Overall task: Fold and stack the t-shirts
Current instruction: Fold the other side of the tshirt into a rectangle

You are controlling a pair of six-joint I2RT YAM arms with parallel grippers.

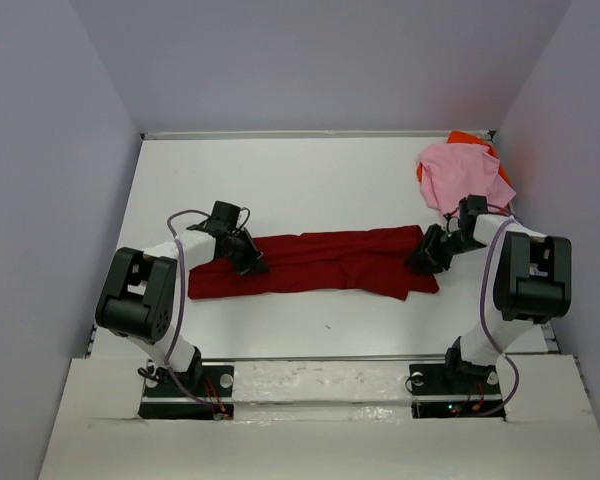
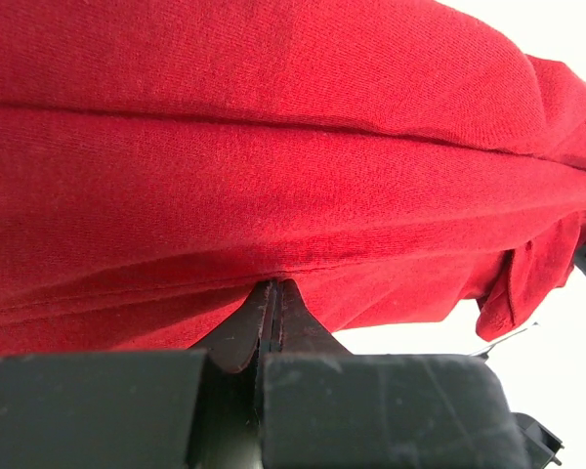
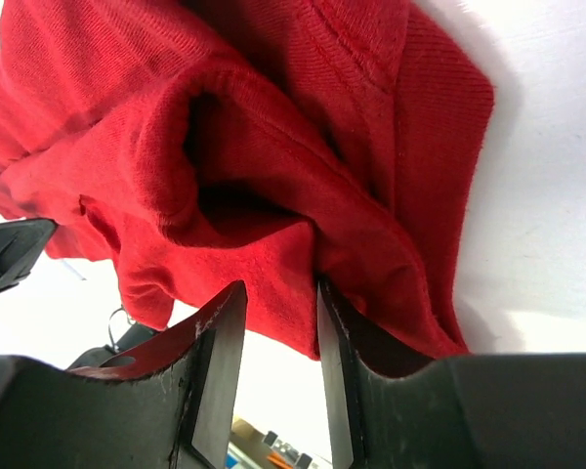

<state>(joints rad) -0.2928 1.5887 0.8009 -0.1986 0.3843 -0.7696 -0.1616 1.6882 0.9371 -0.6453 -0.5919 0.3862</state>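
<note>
The dark red t-shirt [image 1: 320,262] lies as a long folded strip across the middle of the table. My left gripper [image 1: 250,263] sits on its left part, about midway between the far and near edges. In the left wrist view its fingertips [image 2: 273,285] are pressed together at a hem of the red cloth [image 2: 273,147]. My right gripper [image 1: 425,262] is at the strip's right end. Its jaws [image 3: 281,285] stand apart, with a bunched fold of the red cloth [image 3: 273,147] dipping between the tips. The light pink t-shirt [image 1: 460,175] lies crumpled on the orange t-shirt [image 1: 468,138] at the far right corner.
The white table [image 1: 310,180] is walled by grey panels on the left, right and back. Its near edge [image 1: 320,357] runs just in front of the arm bases. The pink and orange heap lies close behind the right arm's wrist.
</note>
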